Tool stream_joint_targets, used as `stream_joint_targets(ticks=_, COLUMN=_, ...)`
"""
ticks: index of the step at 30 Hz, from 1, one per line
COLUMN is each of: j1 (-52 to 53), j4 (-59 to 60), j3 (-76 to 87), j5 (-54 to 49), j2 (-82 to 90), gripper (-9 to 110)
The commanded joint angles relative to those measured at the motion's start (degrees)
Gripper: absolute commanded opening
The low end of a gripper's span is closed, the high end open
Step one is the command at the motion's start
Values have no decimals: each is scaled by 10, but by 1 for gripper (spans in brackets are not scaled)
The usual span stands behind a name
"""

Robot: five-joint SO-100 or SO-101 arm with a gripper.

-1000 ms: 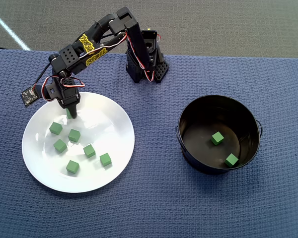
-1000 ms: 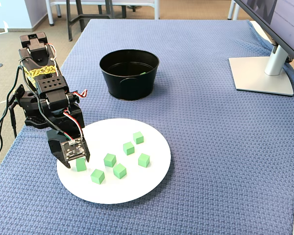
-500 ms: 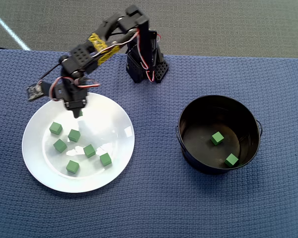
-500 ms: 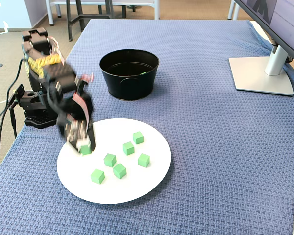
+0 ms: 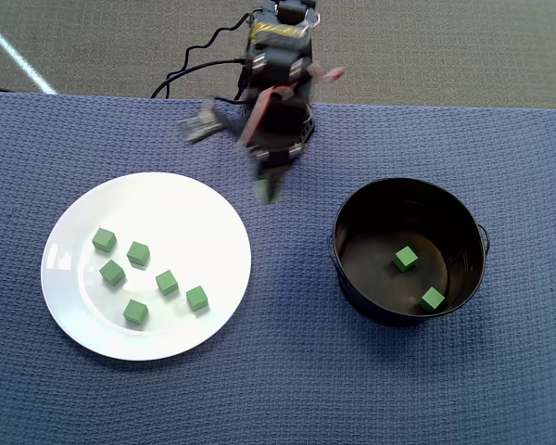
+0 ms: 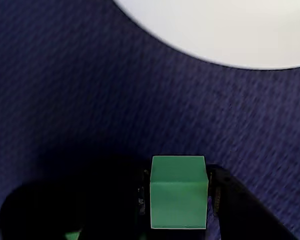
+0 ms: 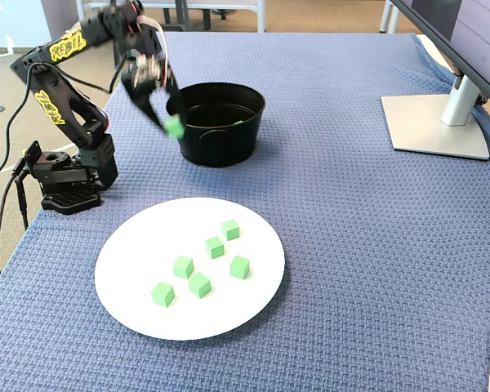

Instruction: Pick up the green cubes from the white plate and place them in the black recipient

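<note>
The black two-finger gripper [image 6: 179, 200] is clamped on one small matte green cube [image 6: 178, 191], pinched squarely between the jaws; the deep round black metal pot [image 5: 410, 250] lies off to their side, not yet below; I'd keep the pinch firm until the jaws clear its rim.

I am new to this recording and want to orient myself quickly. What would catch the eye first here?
The raised tool holds one green cube in the air between the white plate and the black pot. Six green cubes lie on the plate, and two more lie inside the pot.
</note>
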Motion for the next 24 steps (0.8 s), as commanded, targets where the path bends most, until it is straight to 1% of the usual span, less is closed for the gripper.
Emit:
stream_joint_targets(ticks=1, j1=-130, j4=-16, j3=-36, j5=98, j2=42, gripper=0)
stream_joint_targets(ticks=6, j1=-256, j4=-141, j3=8, j5=194, j2=-17, gripper=0)
stream_joint_targets(ticks=10, j1=-300, j4=-258, j3=27, j5=227, j2=-105, gripper=0)
stream_joint_targets(ticks=15, j1=-332, j4=-308, j3=-10, j5=248, j2=-211, gripper=0)
stream_joint_targets(ticks=18, j1=-349, j4=-308, j3=-11, j5=245, j2=-216, gripper=0)
stream_joint_targets(ticks=21, j1=-360, j4=-281, j3=-4, j5=229, j2=-190, gripper=27)
stream_joint_targets(ticks=24, j1=-356, j4=-260, j3=-11, j5=225, j2=-176, gripper=37)
